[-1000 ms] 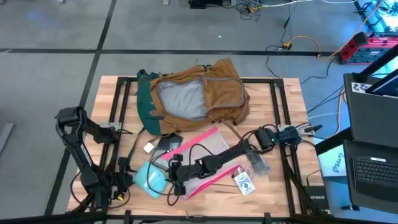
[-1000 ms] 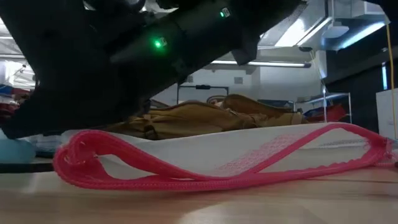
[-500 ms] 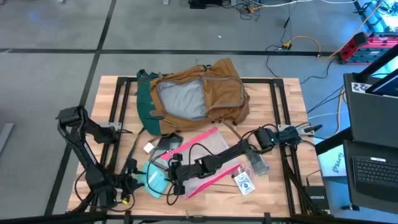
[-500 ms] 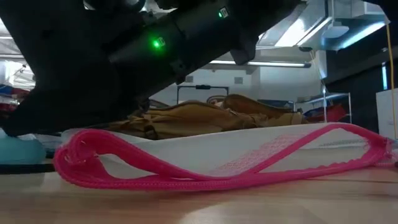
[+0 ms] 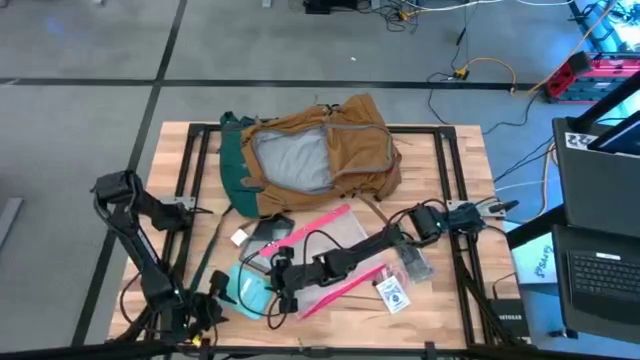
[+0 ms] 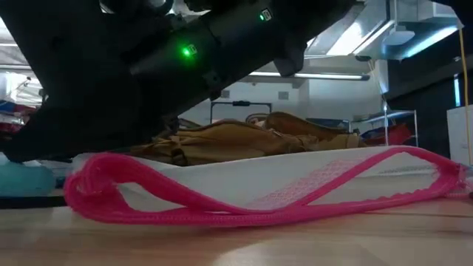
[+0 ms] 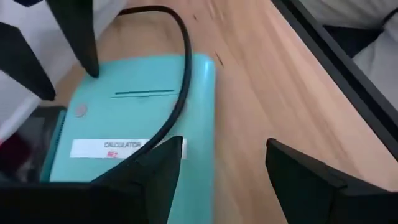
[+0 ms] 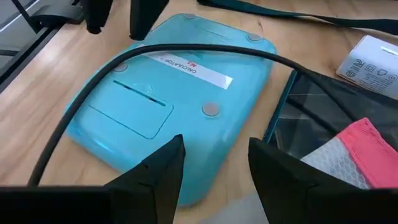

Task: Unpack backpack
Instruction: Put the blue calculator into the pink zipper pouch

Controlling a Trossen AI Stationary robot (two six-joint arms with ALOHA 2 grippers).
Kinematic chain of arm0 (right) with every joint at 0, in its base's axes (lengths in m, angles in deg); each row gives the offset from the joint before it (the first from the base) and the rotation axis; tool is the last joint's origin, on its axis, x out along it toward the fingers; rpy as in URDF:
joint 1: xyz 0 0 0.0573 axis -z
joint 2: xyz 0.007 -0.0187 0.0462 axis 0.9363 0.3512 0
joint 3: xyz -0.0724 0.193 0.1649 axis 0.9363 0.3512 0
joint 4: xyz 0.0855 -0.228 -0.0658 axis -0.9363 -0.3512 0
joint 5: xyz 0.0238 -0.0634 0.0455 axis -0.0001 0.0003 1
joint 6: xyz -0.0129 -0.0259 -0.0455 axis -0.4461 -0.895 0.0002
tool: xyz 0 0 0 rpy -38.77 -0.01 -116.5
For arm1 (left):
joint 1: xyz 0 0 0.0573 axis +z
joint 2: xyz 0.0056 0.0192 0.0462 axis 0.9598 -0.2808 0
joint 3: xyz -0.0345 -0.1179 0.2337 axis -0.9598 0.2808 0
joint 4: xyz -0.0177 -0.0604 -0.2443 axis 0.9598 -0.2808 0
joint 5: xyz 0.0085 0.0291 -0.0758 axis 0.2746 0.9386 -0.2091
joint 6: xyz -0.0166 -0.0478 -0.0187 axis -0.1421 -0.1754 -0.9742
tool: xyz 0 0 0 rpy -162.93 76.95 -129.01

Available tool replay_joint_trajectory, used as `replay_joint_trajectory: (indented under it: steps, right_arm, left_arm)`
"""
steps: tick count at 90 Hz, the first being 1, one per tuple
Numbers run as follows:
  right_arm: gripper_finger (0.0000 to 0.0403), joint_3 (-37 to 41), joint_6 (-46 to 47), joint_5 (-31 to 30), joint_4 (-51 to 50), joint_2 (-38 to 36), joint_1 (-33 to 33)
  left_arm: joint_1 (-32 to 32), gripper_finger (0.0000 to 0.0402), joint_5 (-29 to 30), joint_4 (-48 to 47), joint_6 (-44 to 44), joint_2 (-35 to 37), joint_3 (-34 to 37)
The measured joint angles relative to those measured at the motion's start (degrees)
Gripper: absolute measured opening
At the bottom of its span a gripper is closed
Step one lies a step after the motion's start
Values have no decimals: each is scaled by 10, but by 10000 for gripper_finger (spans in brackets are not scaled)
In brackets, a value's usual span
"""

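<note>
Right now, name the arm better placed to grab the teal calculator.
Probably right: the right end effector, open, has the calculator's near corner between its fingers; the left end effector, also open, straddles only its edge.

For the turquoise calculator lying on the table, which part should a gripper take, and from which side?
The calculator lies flat, back side up, so a grasp from above across its two long edges seems best. A black cable crosses it, so grip away from that. The open right gripper is just above it.

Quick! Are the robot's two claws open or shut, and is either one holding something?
Left gripper: open, holding nothing, beside the turquoise calculator.
Right gripper: open, holding nothing, just above the calculator.
</note>
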Motion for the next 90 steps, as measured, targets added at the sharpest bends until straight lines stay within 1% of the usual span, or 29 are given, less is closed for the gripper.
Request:
replay_joint_trajectory:
  steps: [36, 59, 72, 90]
  right_arm:
    - [165, 0, 3, 1, -4, 0, 3]
    - [165, 0, 16, 17, -5, 0, 5]
    - [165, 0, 16, 21, -5, 0, 5]
    - [165, 1, 16, 29, -5, 0, 6]
  left_arm:
    - [27, 217, 46, 14, 25, -87, -5]
    - [31, 217, 76, 1, 78, -92, -3]
    - [38, 217, 108, -9, 97, -94, -1]
    - [53, 217, 110, -47, 93, -93, -2]
